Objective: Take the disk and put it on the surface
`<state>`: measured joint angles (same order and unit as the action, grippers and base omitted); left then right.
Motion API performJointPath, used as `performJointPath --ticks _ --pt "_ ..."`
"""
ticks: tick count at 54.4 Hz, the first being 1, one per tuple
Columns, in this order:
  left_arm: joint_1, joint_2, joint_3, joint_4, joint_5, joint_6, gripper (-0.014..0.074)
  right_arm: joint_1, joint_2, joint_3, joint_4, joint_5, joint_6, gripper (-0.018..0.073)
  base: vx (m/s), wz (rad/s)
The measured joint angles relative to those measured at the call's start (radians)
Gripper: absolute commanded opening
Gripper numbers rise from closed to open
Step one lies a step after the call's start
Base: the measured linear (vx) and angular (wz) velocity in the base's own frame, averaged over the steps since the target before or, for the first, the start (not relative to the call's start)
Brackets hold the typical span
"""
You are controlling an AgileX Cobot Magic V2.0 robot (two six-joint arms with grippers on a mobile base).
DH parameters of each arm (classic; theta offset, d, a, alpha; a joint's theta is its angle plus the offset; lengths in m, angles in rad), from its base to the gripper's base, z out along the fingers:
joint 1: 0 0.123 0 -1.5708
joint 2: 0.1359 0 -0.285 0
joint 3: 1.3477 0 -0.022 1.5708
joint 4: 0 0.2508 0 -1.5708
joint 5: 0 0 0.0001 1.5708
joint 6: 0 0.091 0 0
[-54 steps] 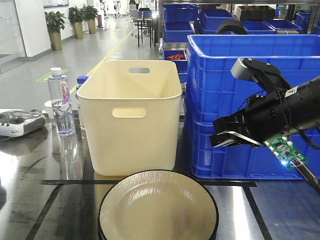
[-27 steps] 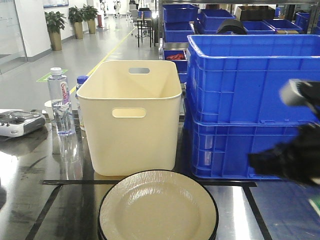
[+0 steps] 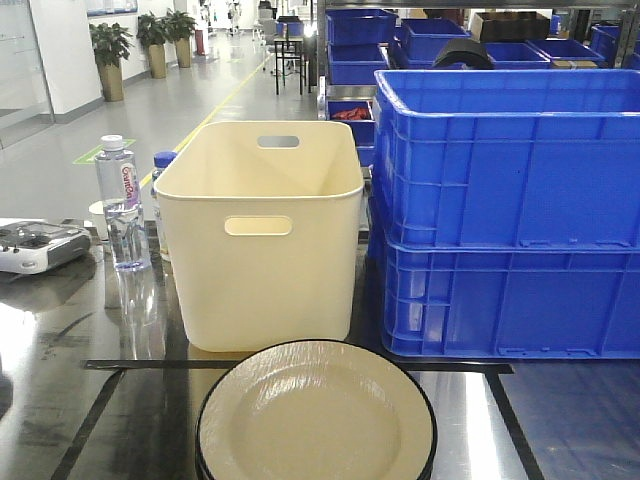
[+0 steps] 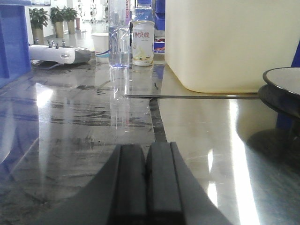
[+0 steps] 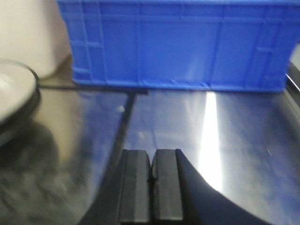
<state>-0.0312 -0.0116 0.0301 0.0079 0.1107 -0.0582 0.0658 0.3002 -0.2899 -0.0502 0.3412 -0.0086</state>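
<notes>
Front view: disk (image 3: 316,415) sits at the counter (image 3: 60,400) near edge, just in front of the cream bin (image 3: 260,240); no arm visible.

Left wrist: left gripper (image 4: 146,183) jaws closed, empty; disk at far right.

Right wrist: right gripper (image 5: 151,185) jaws closed, empty; disk to their left. Can't tell which arm is nearer.

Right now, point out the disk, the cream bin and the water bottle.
disk (image 3: 318,415): front view, centre of its cream face.
cream bin (image 3: 258,280): front view, near wall below handle slot.
water bottle (image 3: 122,205): front view, labelled body.
</notes>
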Motion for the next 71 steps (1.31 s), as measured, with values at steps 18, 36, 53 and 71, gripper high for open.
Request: performJointPath --ticks 18,36,53,71 --pt "0.0 0.0 0.0 0.0 -0.001 0.0 -0.0008 -0.006 -0.306 0.316 -0.021 -0.136 0.001 -0.0008 0.0 0.0" --pt "0.0 0.0 0.002 0.0 0.0 0.0 -0.0008 -0.006 -0.308 0.319 -0.021 -0.131 0.001 -0.0008 0.0 0.0" --pt "0.0 0.0 0.002 0.0 0.0 0.0 -0.0008 -0.006 -0.308 0.319 -0.021 -0.131 0.001 -0.0008 0.0 0.0" --pt "0.0 0.0 0.002 0.0 0.0 0.0 -0.0008 -0.006 -0.308 0.319 -0.021 -0.131 0.001 -0.0008 0.0 0.0"
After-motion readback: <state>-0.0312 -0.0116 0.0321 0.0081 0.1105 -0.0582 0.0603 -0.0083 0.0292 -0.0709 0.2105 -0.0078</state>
